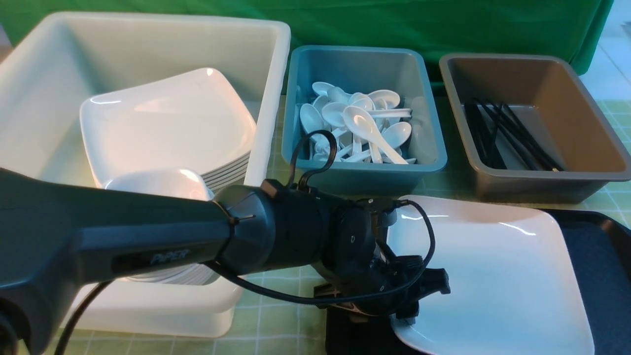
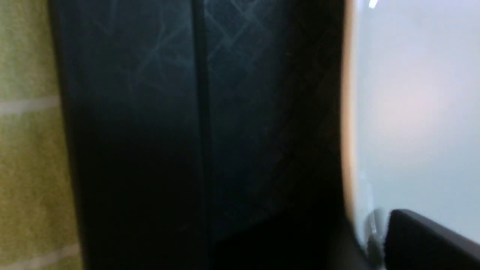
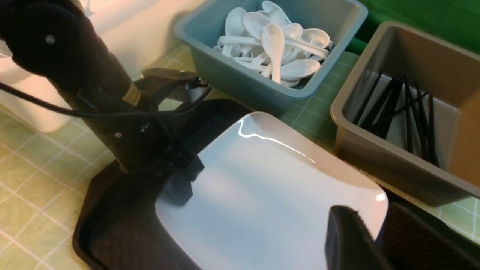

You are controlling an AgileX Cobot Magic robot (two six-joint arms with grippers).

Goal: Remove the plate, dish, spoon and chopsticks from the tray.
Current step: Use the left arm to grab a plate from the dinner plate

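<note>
One label (image 1: 169, 256): PiPER; left tool (image 1: 411, 308) width, cannot tell; right tool (image 3: 348, 242) partly open.

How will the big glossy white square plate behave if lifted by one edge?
Probably rigid and breakable: the glossy white square plate looks like glazed ceramic. Likely slippery, given its sharp highlights. Gripped at one shallow rim, such a wide plate may tilt or pivot.

Glossy white ceramic-looking plate (image 1: 493, 266), matt black plastic tray (image 3: 123, 240) with fine diamond texture, shiny white spoons (image 1: 362, 123), smooth teal plastic tub (image 1: 394, 180), smooth brown plastic tub (image 1: 542, 187), glossy cream tub (image 1: 266, 98), matt black chopsticks (image 1: 512, 135), rough-woven green checked tablecloth (image 1: 276, 330).
</note>
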